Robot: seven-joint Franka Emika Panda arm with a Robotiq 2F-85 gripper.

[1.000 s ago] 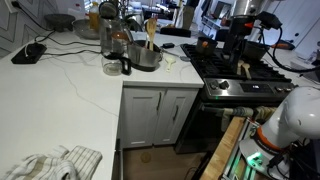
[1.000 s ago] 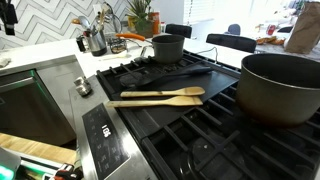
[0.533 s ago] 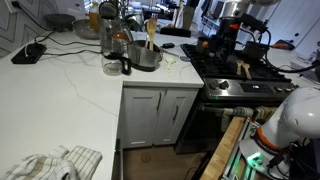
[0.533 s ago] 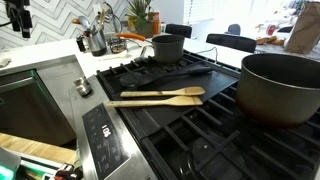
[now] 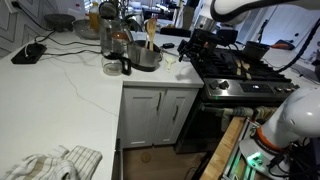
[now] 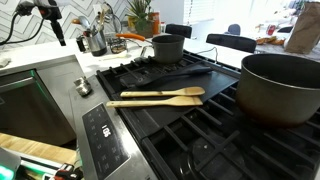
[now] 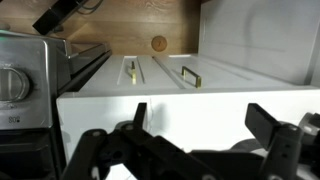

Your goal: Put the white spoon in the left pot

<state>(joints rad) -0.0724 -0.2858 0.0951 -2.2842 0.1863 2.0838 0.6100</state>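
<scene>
My gripper (image 5: 196,44) hangs over the seam between the white counter and the stove; it also shows at the upper left in an exterior view (image 6: 55,27). In the wrist view its jaws (image 7: 200,125) are open and empty above the counter's front edge. The small dark pot (image 6: 167,47) stands on a back burner. A small pale shape (image 5: 168,61) lies on the counter beside the steel pot (image 5: 146,57); it is too small to tell whether it is the white spoon.
A wooden spoon (image 5: 150,30) stands in the steel pot. Two wooden utensils (image 6: 157,97) lie on the stove's middle. A large dark pot (image 6: 282,88) stands on a back burner. A glass jug (image 5: 116,45) and a phone (image 5: 29,53) are on the counter.
The arm has swung from above the stove toward the counter. The gripper has come into the upper left of the stove-side exterior view.
</scene>
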